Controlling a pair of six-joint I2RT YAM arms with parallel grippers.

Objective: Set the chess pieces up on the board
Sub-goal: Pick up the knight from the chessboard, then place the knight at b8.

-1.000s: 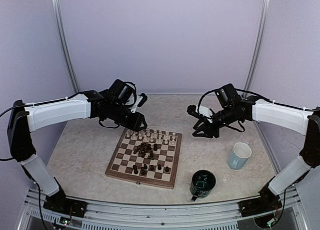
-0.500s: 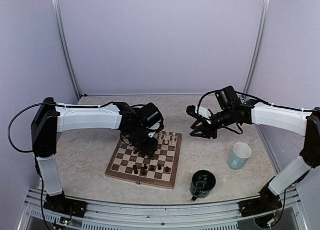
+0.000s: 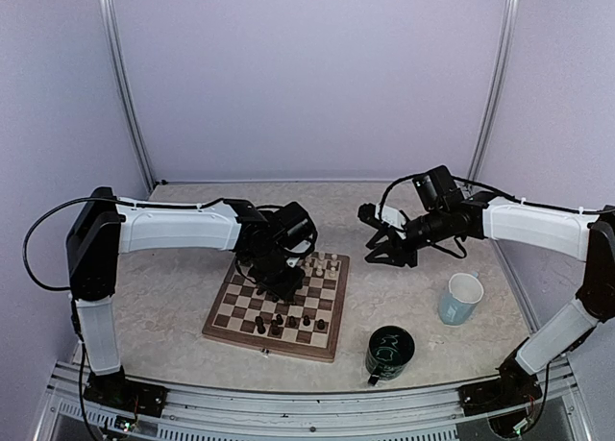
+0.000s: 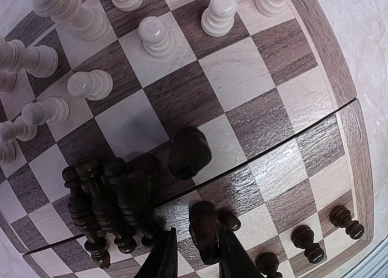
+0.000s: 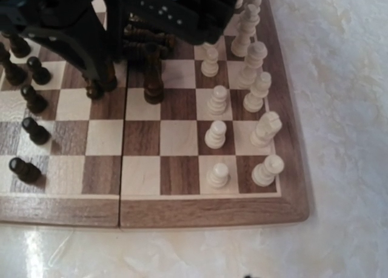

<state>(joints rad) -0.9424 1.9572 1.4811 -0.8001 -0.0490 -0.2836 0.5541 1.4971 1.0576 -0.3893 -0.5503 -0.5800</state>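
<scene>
One dark piece (image 4: 205, 225) stands upright between my left tool's (image 4: 197, 251) fingers, mid-way across the board (image 4: 242, 72).
Free squares lie to its right; I cannot tell whether it is pinched; the right tool (image 3: 381, 244) hovers part open beside the board.

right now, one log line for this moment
left gripper: around dark piece, grip unclear | right gripper: hovering beside board | setup unfinished

The chessboard (image 4: 236, 72) is grainy wood with a satin sheen, cream pieces (image 4: 154, 36) and dark pieces (image 4: 189, 152) look smooth and lacquered, and the glossy dark mug (image 3: 389, 352) at its 5 o'clock looks ceramic.
</scene>
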